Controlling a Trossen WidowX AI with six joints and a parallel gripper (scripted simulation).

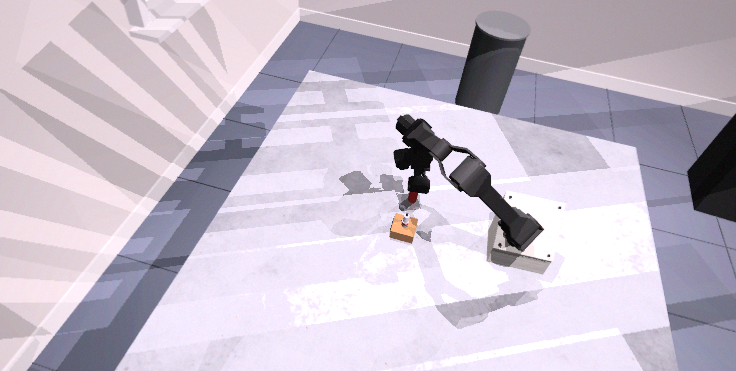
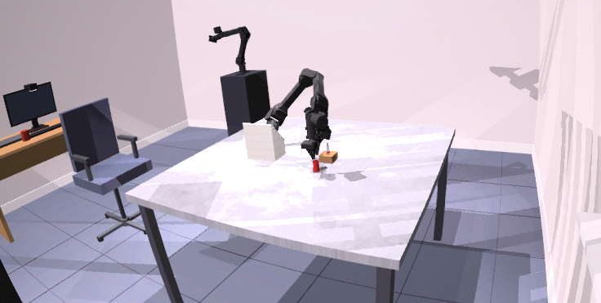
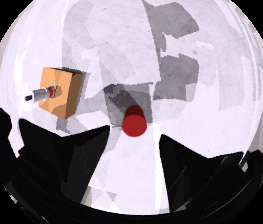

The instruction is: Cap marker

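Note:
The red cap (image 1: 413, 197) (image 2: 316, 166) (image 3: 134, 126) stands upright on the table (image 1: 247, 286) (image 2: 251, 200). The marker (image 1: 405, 221) (image 2: 327, 149) (image 3: 41, 94) stands upright and uncapped in the orange holder block (image 1: 401, 234) (image 2: 328, 158) (image 3: 70, 96), close beside the cap. My gripper (image 1: 415, 191) (image 2: 313, 157) (image 3: 135, 133) points down over the cap and is open. In the wrist view the cap shows between the two spread fingertips, with a gap on each side. In the exterior view the fingertips are at or just above the cap's top; the exact height is hard to tell.
The arm's pale base block (image 1: 520, 262) (image 2: 258, 142) stands on the table. A dark grey cylinder (image 1: 488, 70) stands beyond the table's far edge. In the wrist view the holder block and marker are left of the left finger's tip.

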